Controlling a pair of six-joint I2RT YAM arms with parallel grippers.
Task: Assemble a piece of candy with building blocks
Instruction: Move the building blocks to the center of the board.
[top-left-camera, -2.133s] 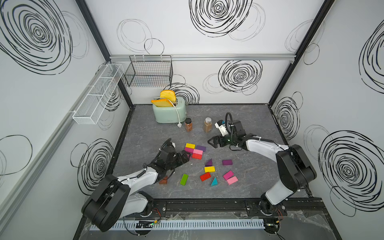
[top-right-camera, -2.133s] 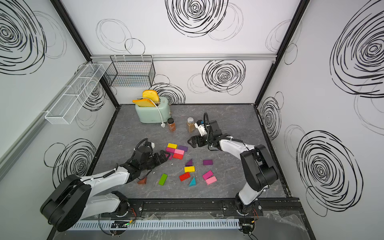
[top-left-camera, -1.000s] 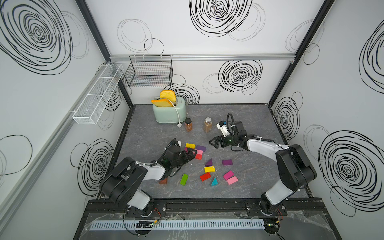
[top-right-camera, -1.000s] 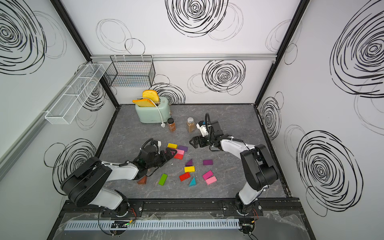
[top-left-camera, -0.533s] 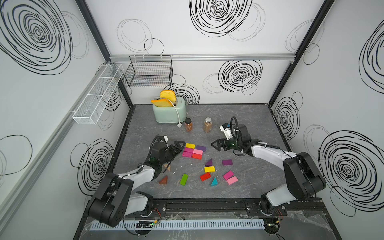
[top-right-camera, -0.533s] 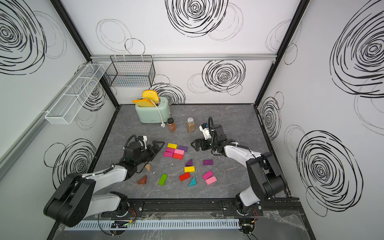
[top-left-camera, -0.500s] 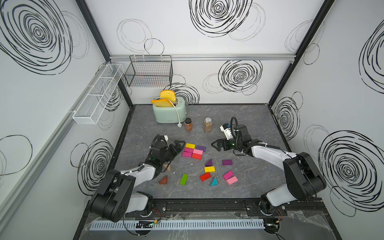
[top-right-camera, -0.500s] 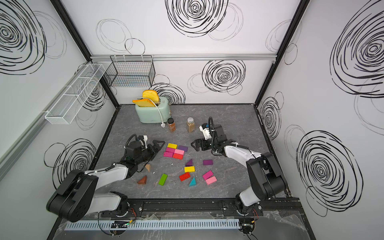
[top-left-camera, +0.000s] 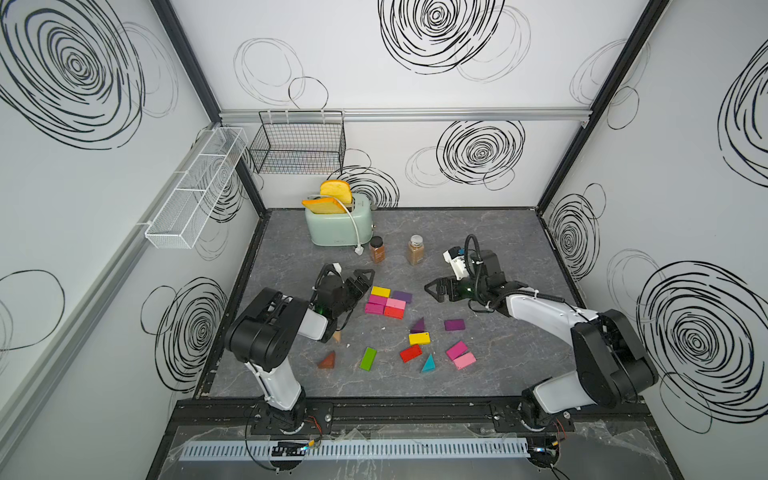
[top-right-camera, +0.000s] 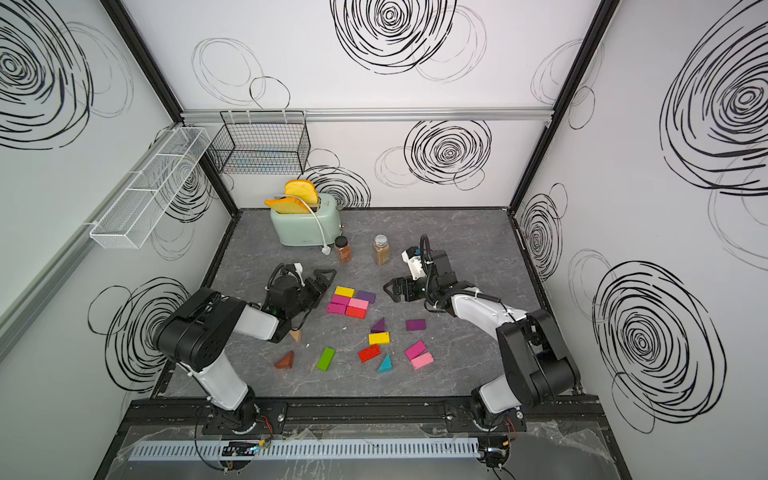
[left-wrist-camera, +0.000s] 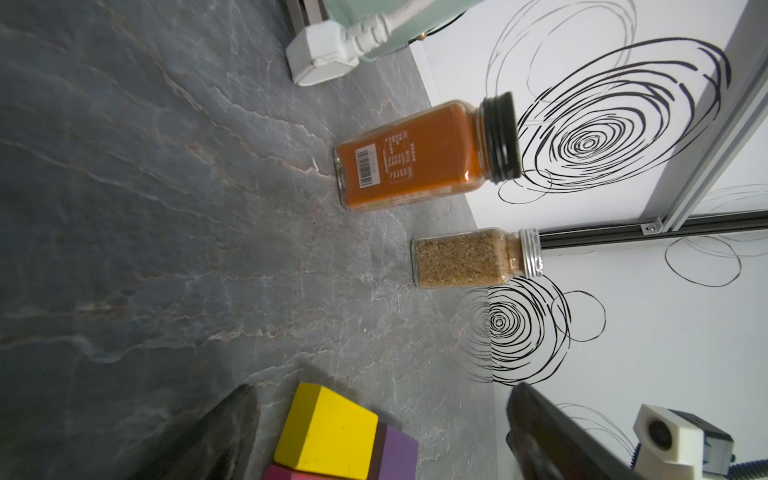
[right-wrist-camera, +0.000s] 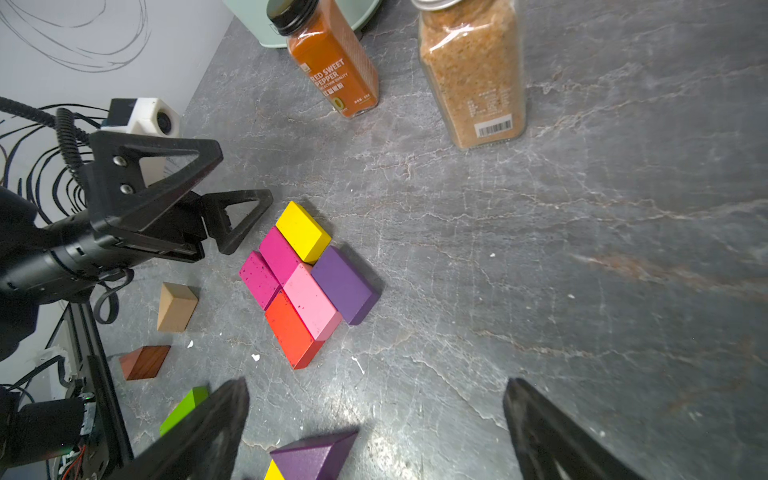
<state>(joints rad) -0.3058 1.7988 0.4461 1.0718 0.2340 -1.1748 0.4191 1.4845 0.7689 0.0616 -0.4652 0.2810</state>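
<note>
Several building blocks lie flat and packed together in a cluster (top-left-camera: 386, 302) (top-right-camera: 351, 302) (right-wrist-camera: 305, 282): yellow (left-wrist-camera: 328, 432), purple (left-wrist-camera: 397, 455), two magenta, pink and red. My left gripper (top-left-camera: 362, 279) (top-right-camera: 326, 279) (right-wrist-camera: 245, 172) (left-wrist-camera: 380, 390) stands open just left of the cluster, with nothing between its jaws. To the cluster's right my right gripper (top-left-camera: 432, 289) (top-right-camera: 392, 289) (right-wrist-camera: 376, 384) also stands open, over bare floor. Loose blocks lie nearer the front, among them a purple wedge (top-left-camera: 417, 325) (right-wrist-camera: 316, 455), a green brick (top-left-camera: 368, 358) and a teal wedge (top-left-camera: 428, 363).
Two spice jars (top-left-camera: 377, 249) (top-left-camera: 416, 249) stand behind the blocks. A mint toaster (top-left-camera: 338, 226) with toast and a white plug sits at the back left. Tan (top-left-camera: 337, 336) and brown (top-left-camera: 328, 360) wedges lie by the left arm. Wire baskets hang on the walls.
The left gripper has pulled off the cluster to its left side, and that arm's elbow has risen. The right gripper has shifted slightly toward the front.
</note>
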